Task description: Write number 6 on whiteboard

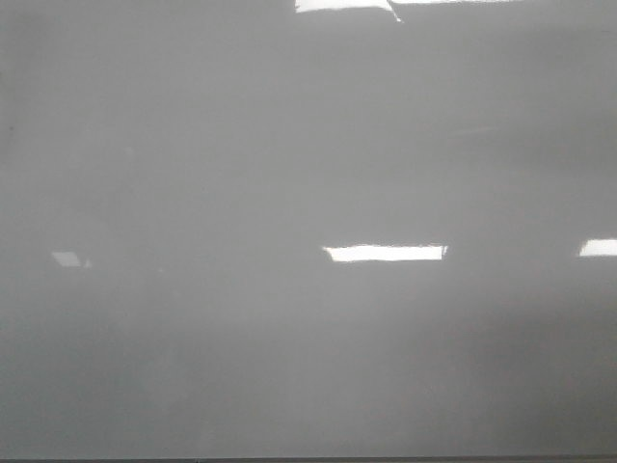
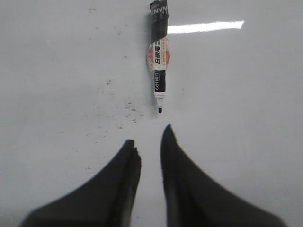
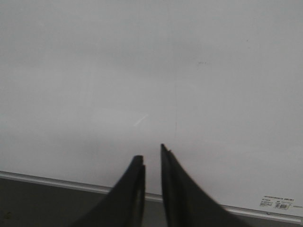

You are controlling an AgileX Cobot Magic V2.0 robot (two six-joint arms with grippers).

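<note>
The glossy grey-white whiteboard (image 1: 308, 145) fills the front view, and neither gripper shows there. No number 6 is in view on it. In the left wrist view a black-and-white marker (image 2: 159, 61) lies flat on the whiteboard (image 2: 236, 94), its bare tip pointing at my left gripper (image 2: 149, 135). That gripper hovers just short of the tip, open by a narrow gap and holding nothing. My right gripper (image 3: 150, 151) hangs over the whiteboard (image 3: 94, 71) near its edge. Its jaws are almost together and hold nothing.
Small dark ink smudges (image 2: 113, 104) dot the board beside the marker. The board's silver frame edge (image 3: 57, 182) runs under the right gripper, with a dark surface (image 3: 38, 203) beyond it. A small printed label (image 3: 278, 203) sits at the board's corner.
</note>
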